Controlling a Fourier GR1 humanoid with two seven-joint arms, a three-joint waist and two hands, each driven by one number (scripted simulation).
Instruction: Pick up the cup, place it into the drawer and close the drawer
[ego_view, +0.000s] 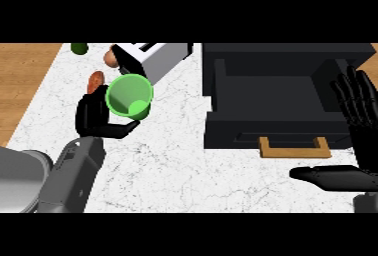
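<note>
**Task status.** The cup (130, 96) is in the left hand (96, 120), whose fingers and thumb are curled round its lower wall. It sits in the upper left of the frame, mouth tipped toward the viewer, and appears to be lifted off the worktop (184, 165). The pick-up step is judged done. The cup is well apart from the drawer (244, 132), which stands open in the upper right of the frame with nothing visible inside. Two steps are not yet done: placing the cup and closing the drawer.

**Right hand.** The right hand (360, 125) rests at the right edge of the frame, fingers straight and spread, holding nothing.

**Edges and room.**
- Bare worktop lies between the cup and the drawer's left wall, so the path rightward looks open.
- A toaster (151, 57) stands just above the cup, close to its rim. Travel toward the top of the frame is restricted.
- The cup must pass over the drawer's left wall before it is lowered.
- The wooden handle (294, 148) projects from the drawer front toward the lower edge of the frame, near the right hand's thumb.
</note>
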